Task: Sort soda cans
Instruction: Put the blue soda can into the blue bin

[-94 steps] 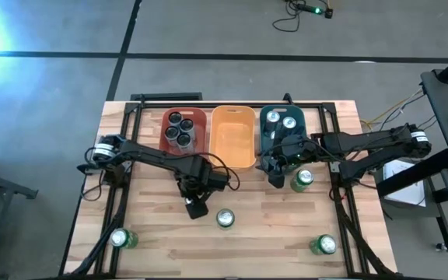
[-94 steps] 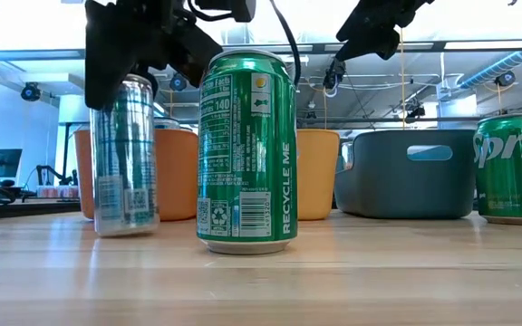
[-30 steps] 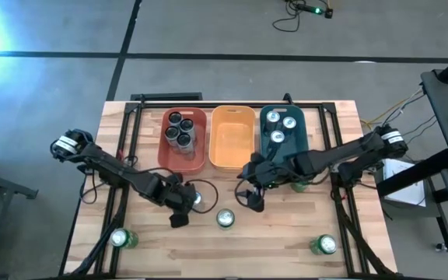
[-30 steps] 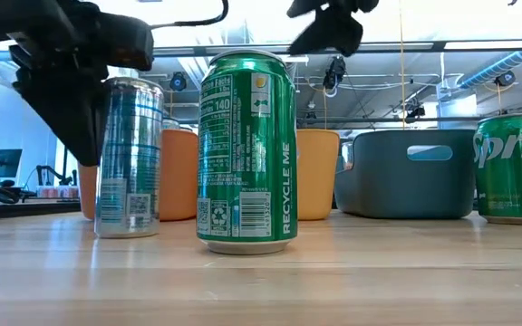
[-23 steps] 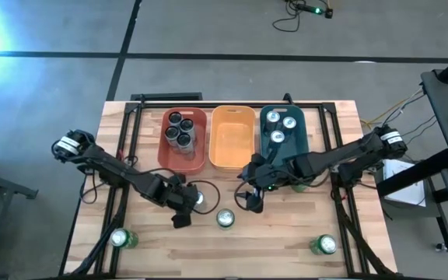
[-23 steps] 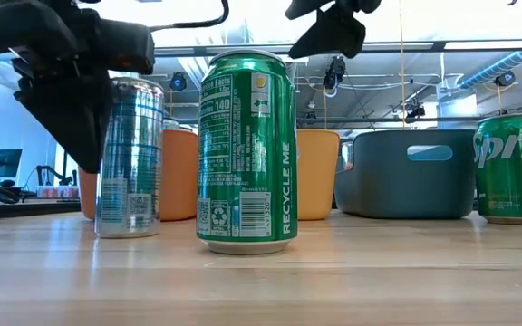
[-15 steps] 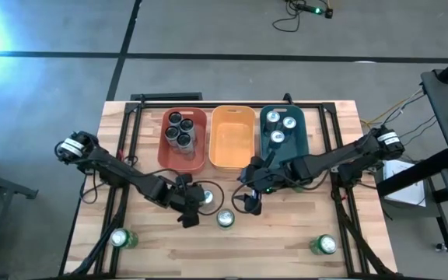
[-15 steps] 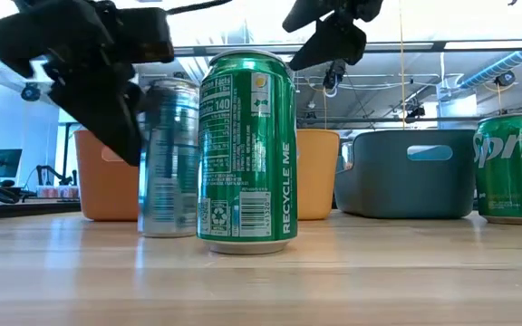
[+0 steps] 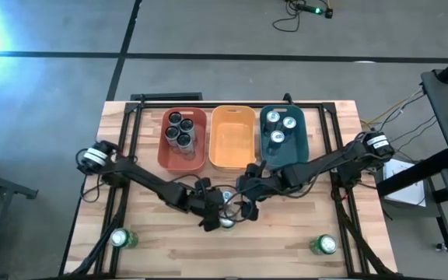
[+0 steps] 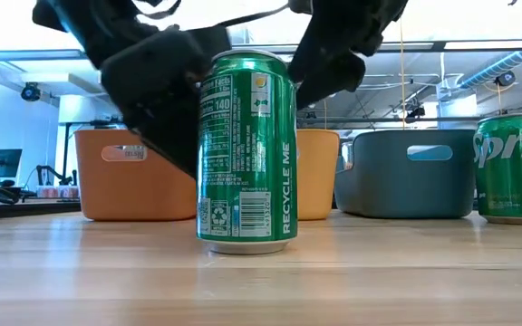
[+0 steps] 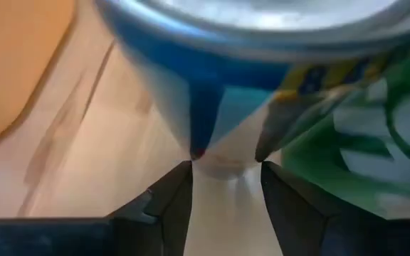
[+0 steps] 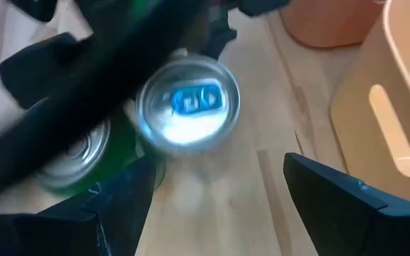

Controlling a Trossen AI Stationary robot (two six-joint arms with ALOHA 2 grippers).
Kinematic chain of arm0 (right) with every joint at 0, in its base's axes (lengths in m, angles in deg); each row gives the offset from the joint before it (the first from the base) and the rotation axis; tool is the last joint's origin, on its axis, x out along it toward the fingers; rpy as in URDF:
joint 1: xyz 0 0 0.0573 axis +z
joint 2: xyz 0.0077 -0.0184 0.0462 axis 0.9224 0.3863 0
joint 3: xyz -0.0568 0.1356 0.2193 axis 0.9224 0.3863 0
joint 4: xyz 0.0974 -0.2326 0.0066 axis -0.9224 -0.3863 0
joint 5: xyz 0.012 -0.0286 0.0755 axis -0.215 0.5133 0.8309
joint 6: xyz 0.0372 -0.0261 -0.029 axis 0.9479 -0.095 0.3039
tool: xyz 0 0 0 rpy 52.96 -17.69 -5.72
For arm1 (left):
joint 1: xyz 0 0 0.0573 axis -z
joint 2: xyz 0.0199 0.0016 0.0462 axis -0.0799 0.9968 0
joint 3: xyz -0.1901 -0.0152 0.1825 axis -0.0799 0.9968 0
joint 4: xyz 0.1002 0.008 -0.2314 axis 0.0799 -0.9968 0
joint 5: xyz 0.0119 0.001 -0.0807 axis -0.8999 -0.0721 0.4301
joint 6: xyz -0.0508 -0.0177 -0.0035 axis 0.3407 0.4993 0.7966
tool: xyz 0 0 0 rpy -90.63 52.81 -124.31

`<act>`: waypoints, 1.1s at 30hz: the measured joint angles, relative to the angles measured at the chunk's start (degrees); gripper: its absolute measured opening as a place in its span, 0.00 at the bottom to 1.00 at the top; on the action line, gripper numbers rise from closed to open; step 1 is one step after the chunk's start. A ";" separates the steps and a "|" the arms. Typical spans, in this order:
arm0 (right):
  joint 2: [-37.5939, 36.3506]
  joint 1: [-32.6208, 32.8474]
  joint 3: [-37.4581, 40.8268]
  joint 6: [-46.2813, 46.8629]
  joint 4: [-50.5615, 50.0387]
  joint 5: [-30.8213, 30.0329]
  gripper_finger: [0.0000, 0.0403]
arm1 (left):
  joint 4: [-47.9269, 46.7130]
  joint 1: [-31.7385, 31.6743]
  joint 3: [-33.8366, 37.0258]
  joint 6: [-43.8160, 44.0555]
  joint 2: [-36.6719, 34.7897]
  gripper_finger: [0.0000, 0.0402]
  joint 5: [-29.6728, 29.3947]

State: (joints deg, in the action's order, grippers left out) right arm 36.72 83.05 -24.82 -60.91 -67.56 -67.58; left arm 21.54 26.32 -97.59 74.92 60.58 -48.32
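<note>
High view: left gripper (image 9: 211,215) clamped on a pale-blue metal can (image 11: 212,78), touching the green soda can (image 9: 226,220). Right gripper (image 9: 249,208) hovers spread just beside. Risk: arms colliding, green can toppling.

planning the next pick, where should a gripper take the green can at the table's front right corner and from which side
Take the green can around the middle of its round body, fingers on opposite sides, coming down from above. It stands upright and alone near the corner of the table, so both flanks are free. The silver top offers only a thin rim, a poorer hold.

Lab (ceiling trusses (image 10: 478,68), concrete floor (image 9: 224,78))
</note>
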 joint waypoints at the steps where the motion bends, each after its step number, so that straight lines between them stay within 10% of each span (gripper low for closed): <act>1: 0.05 0.00 0.03 -0.17 0.02 0.06 0.76 | 0.04 0.00 -1.15 -0.33 0.90 0.37 -0.01; 33: 0.68 0.57 5.85 -3.89 9.08 3.15 0.83 | -1.47 -0.92 -7.31 -3.25 4.11 0.38 -2.81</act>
State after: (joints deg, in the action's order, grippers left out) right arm 37.40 83.61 -18.97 -64.80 -58.48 -64.43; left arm 20.07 25.40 -104.90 71.67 64.69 -51.13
